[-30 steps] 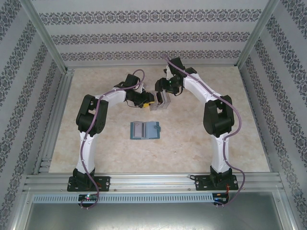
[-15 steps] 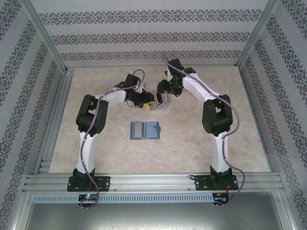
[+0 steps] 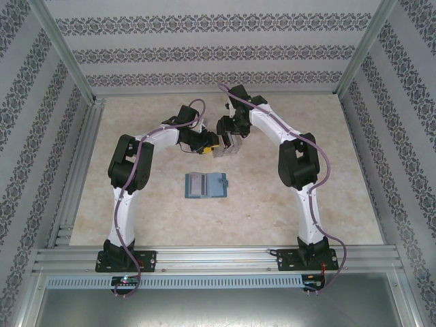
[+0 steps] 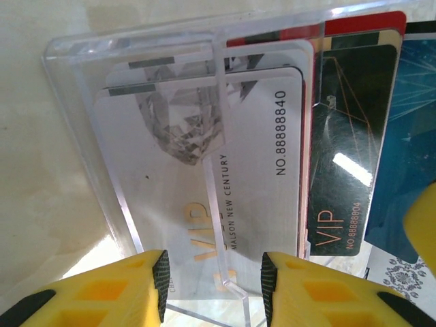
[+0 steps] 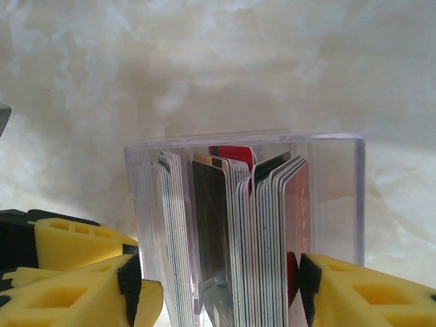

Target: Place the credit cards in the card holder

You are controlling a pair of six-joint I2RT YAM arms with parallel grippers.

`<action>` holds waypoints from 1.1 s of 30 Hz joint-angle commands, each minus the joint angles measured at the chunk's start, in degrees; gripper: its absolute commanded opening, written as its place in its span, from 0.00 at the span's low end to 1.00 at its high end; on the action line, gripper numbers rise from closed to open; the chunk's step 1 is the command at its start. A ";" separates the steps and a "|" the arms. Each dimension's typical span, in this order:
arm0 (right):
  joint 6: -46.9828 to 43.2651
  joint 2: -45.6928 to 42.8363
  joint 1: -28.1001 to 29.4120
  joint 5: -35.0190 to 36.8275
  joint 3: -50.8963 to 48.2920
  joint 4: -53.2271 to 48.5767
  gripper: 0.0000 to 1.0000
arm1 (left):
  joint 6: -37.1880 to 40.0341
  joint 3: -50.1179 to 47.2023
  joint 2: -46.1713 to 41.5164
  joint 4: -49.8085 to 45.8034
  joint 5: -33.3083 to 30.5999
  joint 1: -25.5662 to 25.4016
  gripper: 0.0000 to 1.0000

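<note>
Card holder: the small teal-blue fold-over card holder (image 3: 206, 184) lies open and flat on the pale marbled table (image 3: 281, 204). It is between the two arms and closer to their bases than the grippers are.
Credit cards: the thin plastic credit cards (image 5: 231, 225) stand on edge, packed side by side, in a see-through plastic stand (image 5: 334, 197). The stand is farther back on the table, apart from the card holder.
Card colours: from the left wrist, a white card (image 4: 259, 157) marked "VIP" is in front. Next to it is a black card (image 4: 351, 157). A red card (image 4: 361, 22) peeks out behind, and a blue card (image 4: 409, 136) is at the edge.
Left gripper: the left gripper (image 4: 214, 289) is at the low edge of the stand, with one yellow finger on each side of a clear rib. I cannot tell if it is squeezing the stand.
Right gripper: the right gripper (image 5: 219, 293) is by the cards, its yellow fingers spread apart, one on each side of the bunch.
</note>
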 commanded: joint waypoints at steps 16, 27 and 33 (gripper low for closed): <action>-0.94 -5.10 0.98 0.22 -0.18 -1.41 0.62 | 0.64 2.52 1.80 -1.33 0.85 -1.28 0.43; -1.29 -3.43 -0.45 1.60 -1.35 -2.04 0.57 | 0.90 2.35 1.41 -1.58 0.91 -1.41 0.42; -2.13 -2.73 -0.59 4.36 -1.13 -2.92 0.55 | 0.82 2.35 1.19 -1.40 1.01 -1.38 0.43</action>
